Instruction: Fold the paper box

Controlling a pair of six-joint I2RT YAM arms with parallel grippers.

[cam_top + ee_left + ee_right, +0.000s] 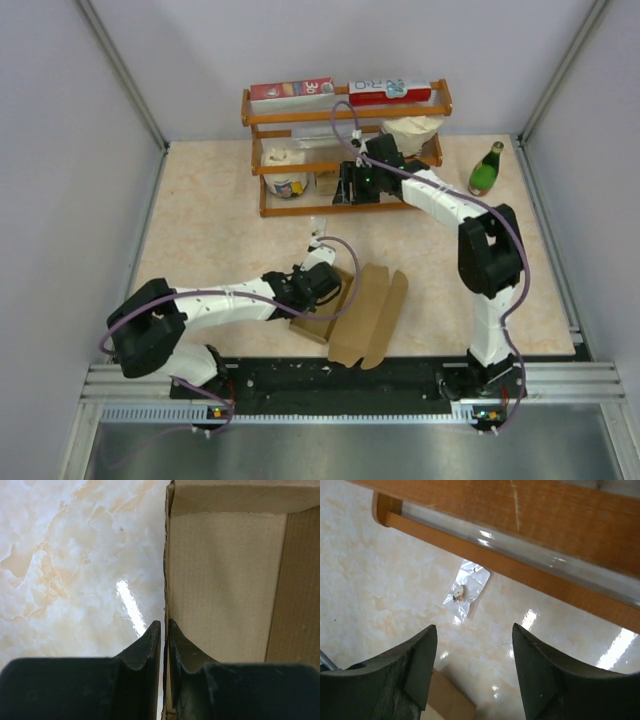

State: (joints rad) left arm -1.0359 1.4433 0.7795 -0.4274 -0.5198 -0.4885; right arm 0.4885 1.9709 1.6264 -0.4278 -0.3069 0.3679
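Pinching the box (372, 312) wall

The left gripper (164, 626) is clamping one thin upright wall of the box, which is lying half-folded on the table (210, 220) near its front edge, between the two arm bases. The right gripper (473, 630) is hanging with jaws spread, gripping nothing, just in front of the rack (530, 515) and above a small plastic bag (466, 592).

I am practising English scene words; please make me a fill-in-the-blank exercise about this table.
The left arm's jaws pinch a wall of the plain ____ cardboard box.
The right arm's jaws stand ____ near the orange wooden rack.
The ____ glass bottle stands beside the rack.
Missing: brown; open; green.
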